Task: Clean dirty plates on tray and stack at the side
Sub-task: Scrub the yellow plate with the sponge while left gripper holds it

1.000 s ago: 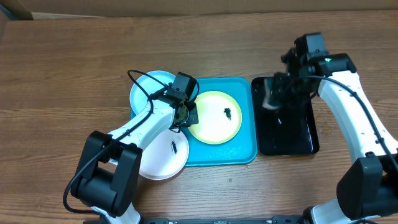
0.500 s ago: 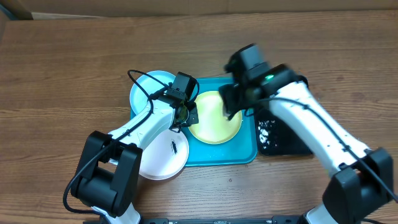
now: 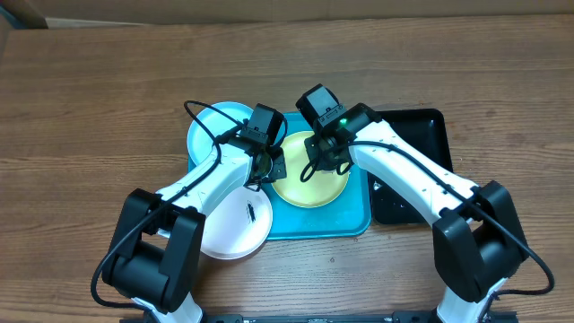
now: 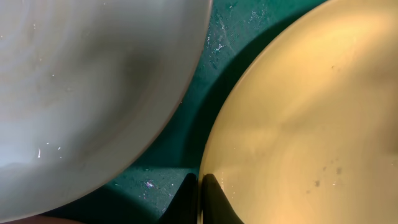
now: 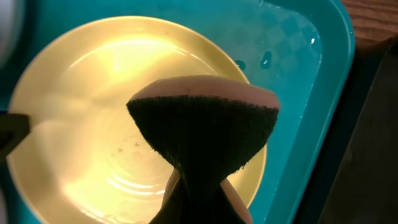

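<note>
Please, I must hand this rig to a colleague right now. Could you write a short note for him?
The left gripper is shut on the rim of the yellow-green plate, which lies on the turquoise tray.
The right gripper is shut on a sponge, dark side up over that plate.
The white plate, with a dark smear, and the pale blue plate lie by the tray's left edge.
Done: nothing stacked.
Left: finish this plate, clean the white one, check the blue one, stack all.
</note>
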